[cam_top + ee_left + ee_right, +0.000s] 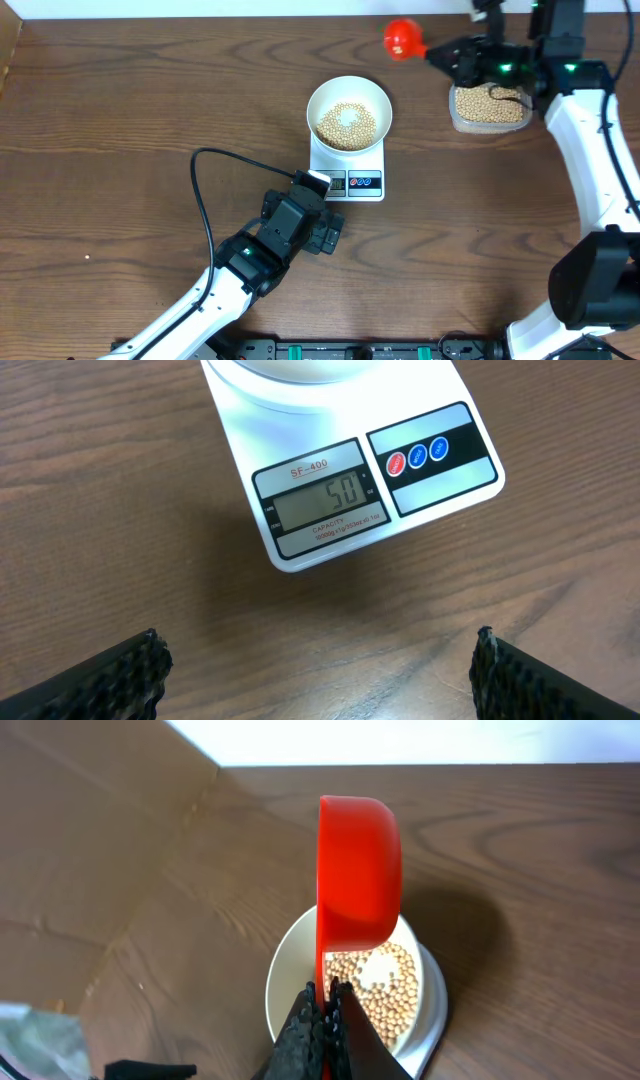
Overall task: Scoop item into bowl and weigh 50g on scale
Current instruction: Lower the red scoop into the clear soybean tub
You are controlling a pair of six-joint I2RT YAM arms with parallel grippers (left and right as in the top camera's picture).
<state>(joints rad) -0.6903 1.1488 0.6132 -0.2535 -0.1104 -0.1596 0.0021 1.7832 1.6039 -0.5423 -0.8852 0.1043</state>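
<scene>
The white bowl (pixel 318 100) stands on the white scale (pixel 347 166) and holds tan beans (pixel 347 124). In the left wrist view the scale's display (pixel 322 500) reads 50, beside its red and blue buttons (pixel 418 455). My left gripper (pixel 320 210) is open and empty just in front of the scale, its fingers (pixel 318 675) wide apart above bare wood. My right gripper (pixel 455 58) is shut on the handle of a red scoop (pixel 402 40), held in the air to the right of the bowl. In the right wrist view the scoop (pixel 358 880) is turned on its side, with the bowl (pixel 285 982) beyond it.
A clear plastic tub (pixel 455 112) filled with more beans (pixel 490 104) stands at the back right, under my right arm. A black cable (pixel 200 190) loops over the wood left of my left arm.
</scene>
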